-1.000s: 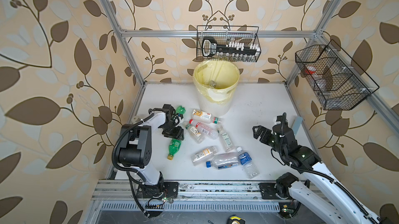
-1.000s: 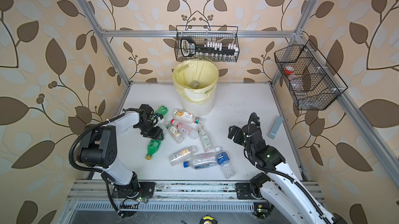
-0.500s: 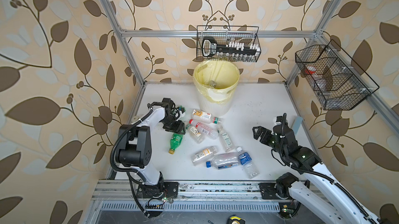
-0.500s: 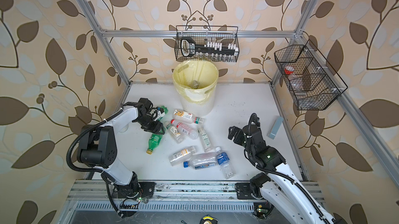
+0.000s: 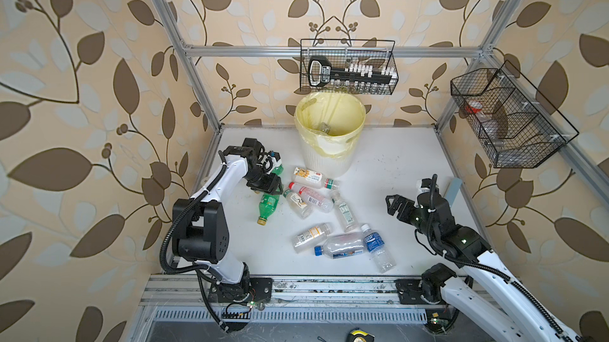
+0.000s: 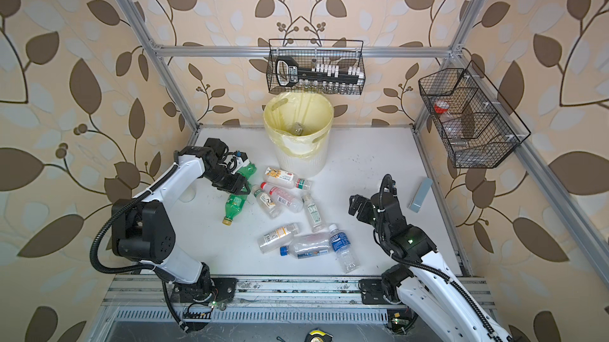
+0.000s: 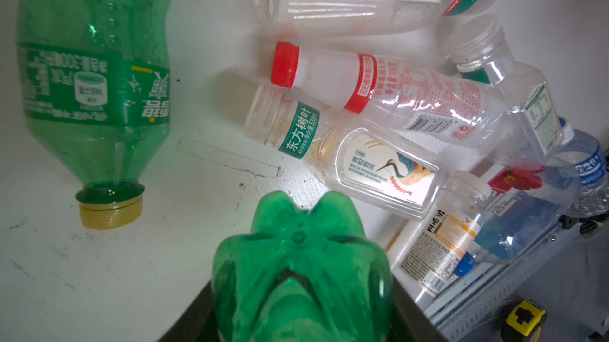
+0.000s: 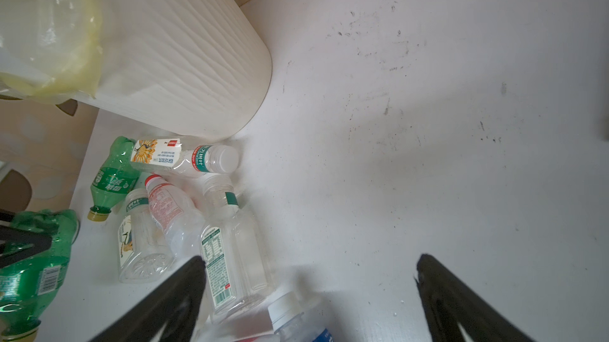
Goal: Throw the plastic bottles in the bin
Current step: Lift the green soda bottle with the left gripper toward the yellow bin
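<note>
Left gripper (image 5: 268, 185) shifted; green bottle (image 7: 298, 277) between jaws (clamped).

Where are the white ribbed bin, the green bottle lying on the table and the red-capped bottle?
Round white ribbed plastic bin (image 5: 329, 165): in a top view, side wall.
Green plastic bottle lying on the table (image 7: 95, 83): left wrist view, label.
Clear red-capped plastic bottle (image 7: 412, 96): left wrist view, mid-body.

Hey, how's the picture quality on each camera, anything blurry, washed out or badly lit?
Left wrist view: the held green bottle fills the foreground and looks soft, while the red-capped bottle behind is sharp. Right wrist view: the right gripper fingers are blurred dark shapes, and the bag lining the bin is washed out. Both top views: even light, faint shadows, wallpaper soft towards the corners.
</note>
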`<state>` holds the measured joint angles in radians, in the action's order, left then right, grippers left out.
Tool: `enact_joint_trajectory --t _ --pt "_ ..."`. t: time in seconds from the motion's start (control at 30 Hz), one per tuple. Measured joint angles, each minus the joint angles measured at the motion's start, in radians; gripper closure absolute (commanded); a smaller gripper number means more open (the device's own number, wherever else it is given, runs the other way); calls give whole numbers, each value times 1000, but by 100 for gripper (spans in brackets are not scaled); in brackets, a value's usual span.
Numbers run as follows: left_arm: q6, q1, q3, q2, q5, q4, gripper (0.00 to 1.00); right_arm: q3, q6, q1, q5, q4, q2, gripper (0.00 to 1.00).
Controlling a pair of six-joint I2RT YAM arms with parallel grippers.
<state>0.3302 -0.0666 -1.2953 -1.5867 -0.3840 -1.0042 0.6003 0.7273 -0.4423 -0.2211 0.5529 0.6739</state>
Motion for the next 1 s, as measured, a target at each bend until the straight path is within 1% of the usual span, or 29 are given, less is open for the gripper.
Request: enact_joint_trajectory --t 0.2,0.4,0.5,0.77,0.9,1.0 --pt "-16 0 -78 11 0 -33 59 0 -22 0 0 -12 72 0" --pt "-28 0 -126 27 -6 -36 58 0 -37 4 -3 -24 87 0" --pt "-40 0 -151 27 -12 -42 60 0 -40 5 -4 -27 93 0" --pt "-65 0 -257 33 -102 -50 61 -4 -36 5 -4 -49 103 0" --pt "-95 0 -320 48 -133 -45 61 -21 -27 5 -3 -67 101 0" --pt "-122 0 -335 79 -144 -29 61 -30 -17 5 1 -72 101 0"
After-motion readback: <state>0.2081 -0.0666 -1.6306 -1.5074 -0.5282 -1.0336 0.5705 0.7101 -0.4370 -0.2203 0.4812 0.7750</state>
